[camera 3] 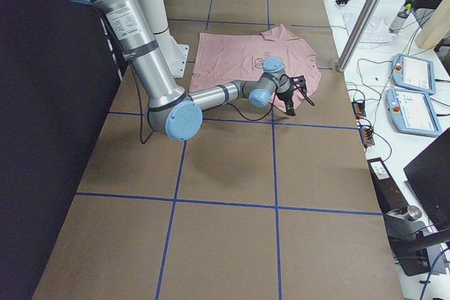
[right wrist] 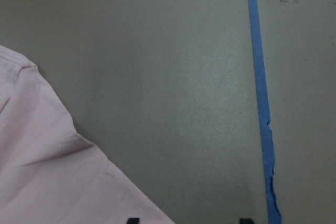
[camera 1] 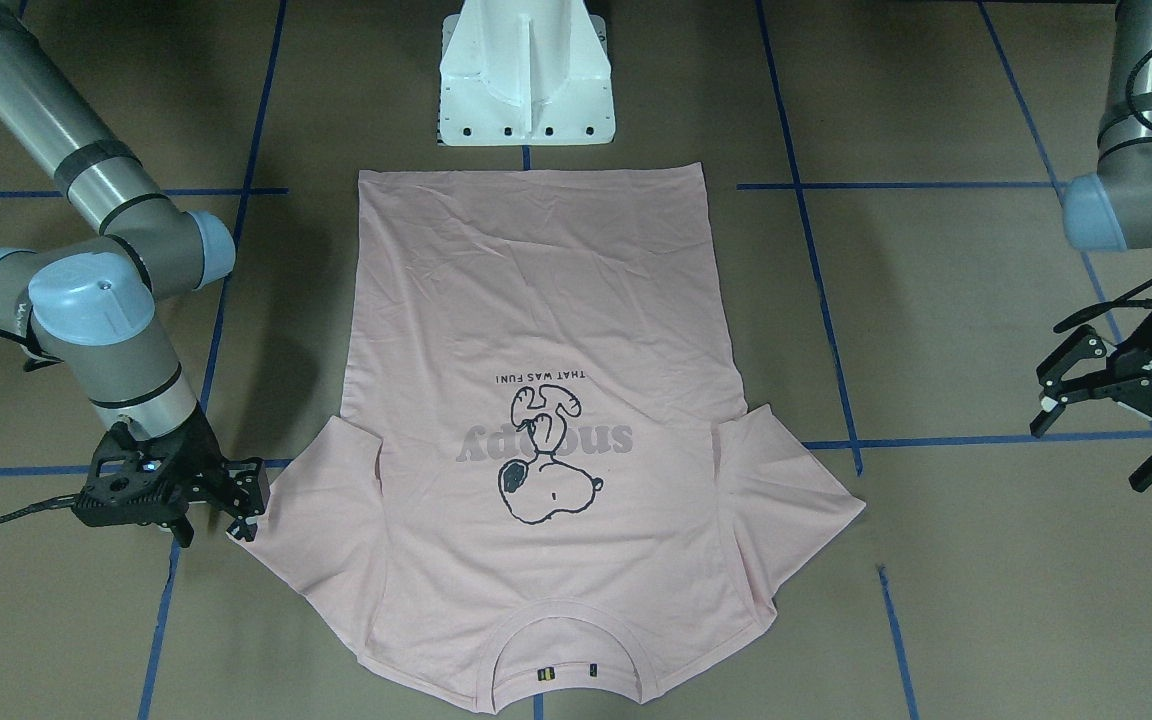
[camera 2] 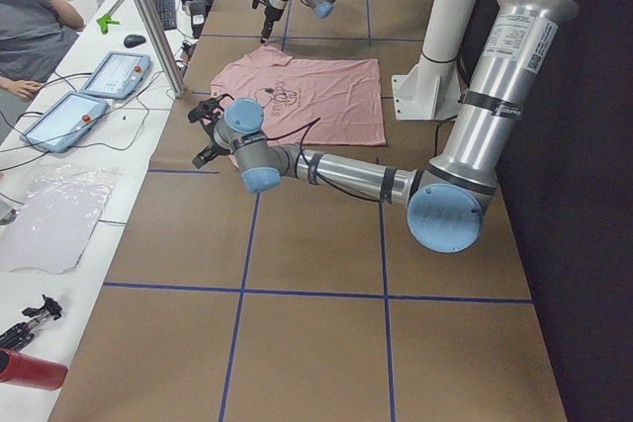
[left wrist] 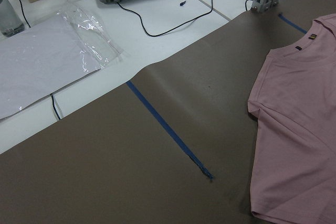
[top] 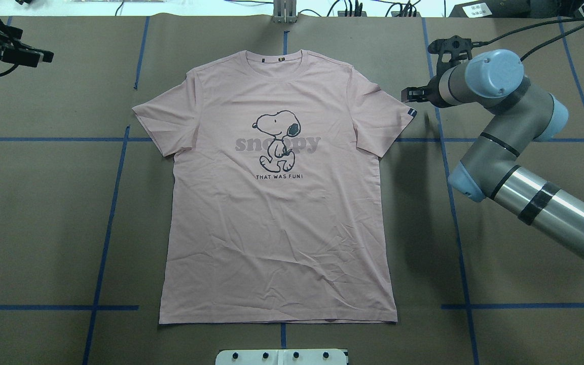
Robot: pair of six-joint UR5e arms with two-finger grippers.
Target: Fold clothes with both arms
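Pale pink T-shirt lies flat, print side up, at the middle of the brown table. A few light wrinkles show low on the body. Long axis runs near to far: hem near, just in front of the white pedestal, and collar far, so the neck points away from the robot. Sleeves are spread left and right. It looks like thin knit: light, soft and limp, and it should drape and crease easily and may drag on the table cover. Best holds are probably pinches at the edges, a sleeve tip or shoulder seam plus the hem corner on the same side, never mid-panel. Right gripper is low at the tip of the right sleeve. Its jaws are spread wide with the cloth edge by one finger, nothing pinched. Left gripper hangs well apart from the shirt at far left, jaws also wide and empty. Blue tape grids the table.
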